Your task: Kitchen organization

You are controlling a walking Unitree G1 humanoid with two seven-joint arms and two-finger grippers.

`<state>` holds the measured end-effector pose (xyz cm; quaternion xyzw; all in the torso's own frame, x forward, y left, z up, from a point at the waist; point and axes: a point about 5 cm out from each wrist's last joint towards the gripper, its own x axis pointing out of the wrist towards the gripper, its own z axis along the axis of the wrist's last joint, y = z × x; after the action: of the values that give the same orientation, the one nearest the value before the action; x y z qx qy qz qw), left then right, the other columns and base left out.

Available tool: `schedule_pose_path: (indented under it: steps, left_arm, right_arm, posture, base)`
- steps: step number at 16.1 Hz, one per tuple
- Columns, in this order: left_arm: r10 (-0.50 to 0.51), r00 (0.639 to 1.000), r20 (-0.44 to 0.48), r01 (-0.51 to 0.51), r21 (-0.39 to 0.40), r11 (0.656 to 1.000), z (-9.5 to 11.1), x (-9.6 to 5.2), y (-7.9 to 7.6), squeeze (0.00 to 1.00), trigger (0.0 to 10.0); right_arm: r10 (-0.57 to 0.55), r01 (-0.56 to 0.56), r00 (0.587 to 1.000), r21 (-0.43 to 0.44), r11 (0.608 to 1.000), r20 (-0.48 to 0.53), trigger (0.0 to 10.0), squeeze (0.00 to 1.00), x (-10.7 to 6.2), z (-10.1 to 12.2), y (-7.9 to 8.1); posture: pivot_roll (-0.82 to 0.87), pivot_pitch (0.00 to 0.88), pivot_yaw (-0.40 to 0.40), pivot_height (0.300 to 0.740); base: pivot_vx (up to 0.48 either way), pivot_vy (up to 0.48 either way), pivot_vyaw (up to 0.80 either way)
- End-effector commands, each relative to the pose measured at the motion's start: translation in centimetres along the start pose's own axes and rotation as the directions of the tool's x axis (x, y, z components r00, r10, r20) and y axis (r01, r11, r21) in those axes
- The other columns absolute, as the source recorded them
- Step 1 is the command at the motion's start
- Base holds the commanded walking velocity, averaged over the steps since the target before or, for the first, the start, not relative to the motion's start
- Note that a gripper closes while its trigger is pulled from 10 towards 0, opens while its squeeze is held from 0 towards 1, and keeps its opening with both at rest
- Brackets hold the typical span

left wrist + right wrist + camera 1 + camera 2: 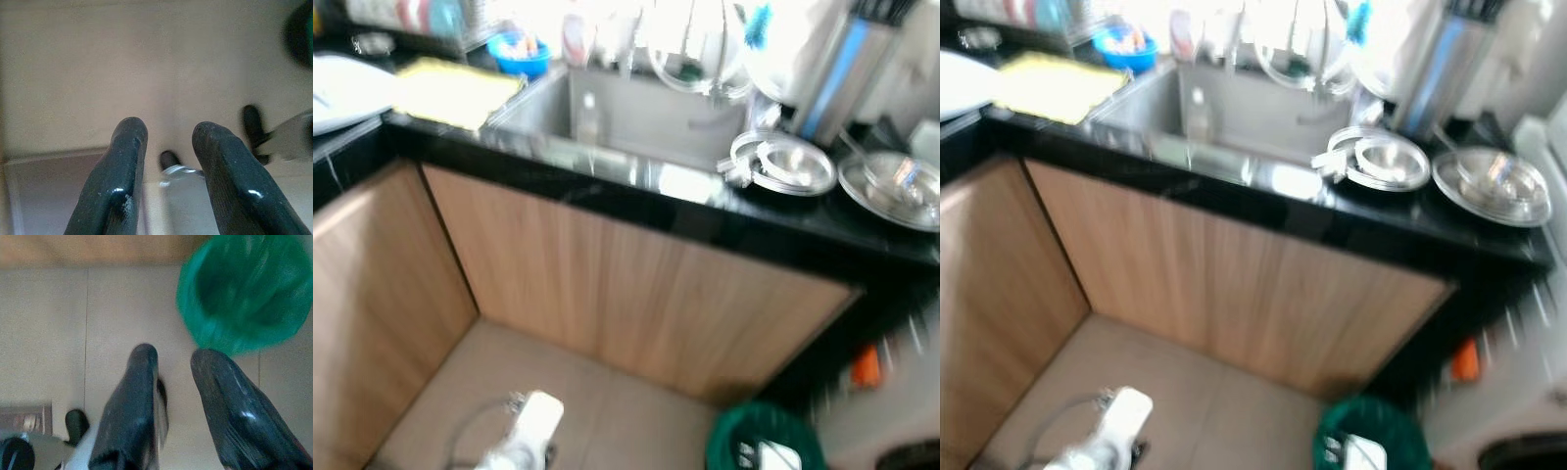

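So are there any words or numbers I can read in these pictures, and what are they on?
None can be read.
The white mount of my right gripper, over the green bin, has dark marks beside it, too blurred to read.
The bottle in the sink shows no clear label.
The tall blue and silver container shows no print that can be made out.

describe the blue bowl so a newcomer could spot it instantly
Start at the steel sink set in the black counter. Go to its rear left corner: the blue bowl sits there, just behind the yellow mat. It is the only bright blue round dish; the bowls on the sink's right side are bare metal.
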<state>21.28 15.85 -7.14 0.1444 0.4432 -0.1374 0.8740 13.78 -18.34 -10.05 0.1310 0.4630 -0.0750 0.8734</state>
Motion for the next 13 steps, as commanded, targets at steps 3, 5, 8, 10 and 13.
schedule_pose_path:
  steps: [3,5,8,10,13]
  left_arm:
    - [0.027,0.999,-0.029,-0.026,0.008,1.000,-0.77,-0.24,1.12,0.00,10.0]
    - [0.033,0.999,-0.030,-0.032,0.011,0.999,-0.79,-0.25,1.21,0.00,10.0]
    - [0.031,0.999,-0.018,-0.031,0.006,0.999,-0.87,-0.33,1.43,0.00,10.0]
    - [0.032,0.999,-0.013,-0.032,0.008,0.999,-0.87,-0.35,1.51,0.00,10.0]
    - [0.036,0.999,-0.016,-0.036,-0.013,0.999,-0.97,-0.37,1.59,0.00,10.0]
  right_arm:
    - [0.019,-0.019,1.000,0.004,1.000,0.011,10.0,0.00,0.18,0.29,0.80]
    - [0.019,-0.019,1.000,0.005,1.000,0.013,10.0,0.00,0.18,0.32,0.78]
    - [0.020,-0.020,1.000,0.008,1.000,0.017,10.0,0.00,0.18,0.33,0.81]
    - [0.020,-0.020,1.000,0.009,1.000,0.017,10.0,0.00,0.19,0.33,0.85]
    - [0.020,-0.020,1.000,0.011,1.000,0.013,10.0,0.00,0.19,0.29,0.85]
  posture:
    - [0.09,0.032,-0.123,0.740]
    - [0.09,0.035,-0.123,0.740]
    - [0.09,0.036,-0.123,0.740]
    - [0.09,0.039,-0.122,0.740]
    - [0.09,0.041,-0.122,0.740]
  base:
    - [0.331,0.000,0.00]
    - [0.156,0.000,0.00]
    - [0.000,0.000,0.00]
    - [0.000,0.000,0.00]
    - [0.000,0.000,0.00]
